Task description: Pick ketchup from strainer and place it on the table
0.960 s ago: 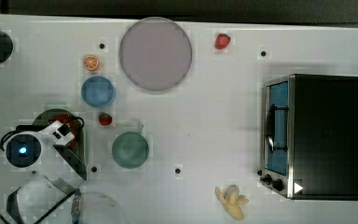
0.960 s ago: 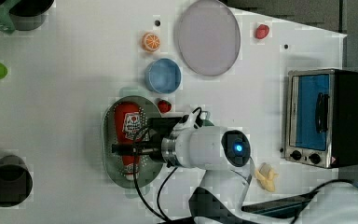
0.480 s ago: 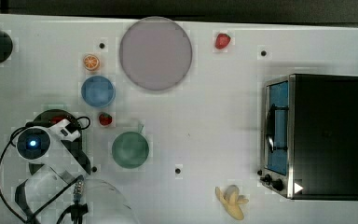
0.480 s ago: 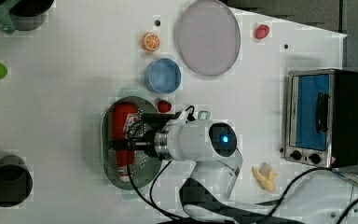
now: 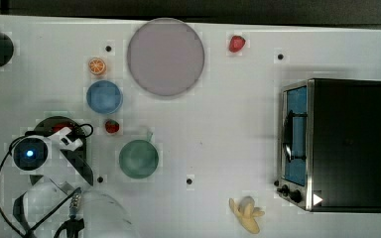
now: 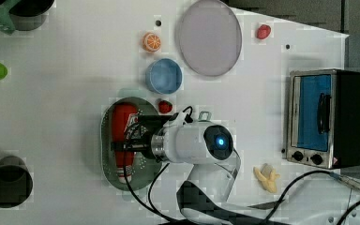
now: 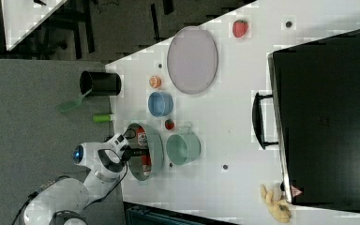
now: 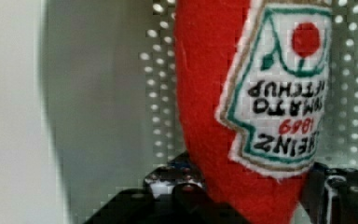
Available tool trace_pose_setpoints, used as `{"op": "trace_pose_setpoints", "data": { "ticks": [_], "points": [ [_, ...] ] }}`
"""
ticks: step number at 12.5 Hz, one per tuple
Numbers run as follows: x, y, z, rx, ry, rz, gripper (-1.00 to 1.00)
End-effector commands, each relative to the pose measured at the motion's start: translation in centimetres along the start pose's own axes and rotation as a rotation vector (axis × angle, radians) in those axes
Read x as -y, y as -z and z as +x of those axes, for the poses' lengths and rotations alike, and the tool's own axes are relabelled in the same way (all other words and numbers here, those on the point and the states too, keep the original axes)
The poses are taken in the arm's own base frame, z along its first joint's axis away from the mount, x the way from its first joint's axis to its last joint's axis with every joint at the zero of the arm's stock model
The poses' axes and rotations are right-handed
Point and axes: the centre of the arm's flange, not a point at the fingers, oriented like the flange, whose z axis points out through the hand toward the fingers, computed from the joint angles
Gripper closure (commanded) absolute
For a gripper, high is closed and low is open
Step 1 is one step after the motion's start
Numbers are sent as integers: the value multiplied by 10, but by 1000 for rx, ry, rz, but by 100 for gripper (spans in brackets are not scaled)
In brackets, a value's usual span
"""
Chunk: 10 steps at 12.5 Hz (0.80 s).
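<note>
The hand (image 6: 132,142) has come down into the strainer (image 6: 107,140) and its fingers have drawn in around the ketchup (image 6: 123,123). A second ago they stood spread wide above the bottle; now, in the left view, they sit on either side of its red body, roughly midway along. The wrist view shows the same thing up close: the ketchup (image 8: 223,93) fills the gap, with a dark finger (image 8: 340,196) at each flank. I would call the hand clenched on the bottle, or within a hair of it.

The ketchup lies flat in the strainer, not lifted at all, and the basket rests on the white desk (image 6: 65,93) near a small strawberry (image 6: 165,106) and a blue bowl (image 6: 163,76).

So the grasp looks made. What remains, to my eye, is the lift clear of the rim and setting down on open desk.
</note>
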Motion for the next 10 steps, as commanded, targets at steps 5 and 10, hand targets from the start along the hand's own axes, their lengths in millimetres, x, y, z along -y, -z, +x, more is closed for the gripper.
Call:
{"op": "trace_pose_setpoints", "data": {
  "ticks": [5, 10],
  "points": [
    [30, 161, 15, -164, -132, 15, -12],
    [-43, 261, 39, -185, -336, -75, -12]
  ]
}}
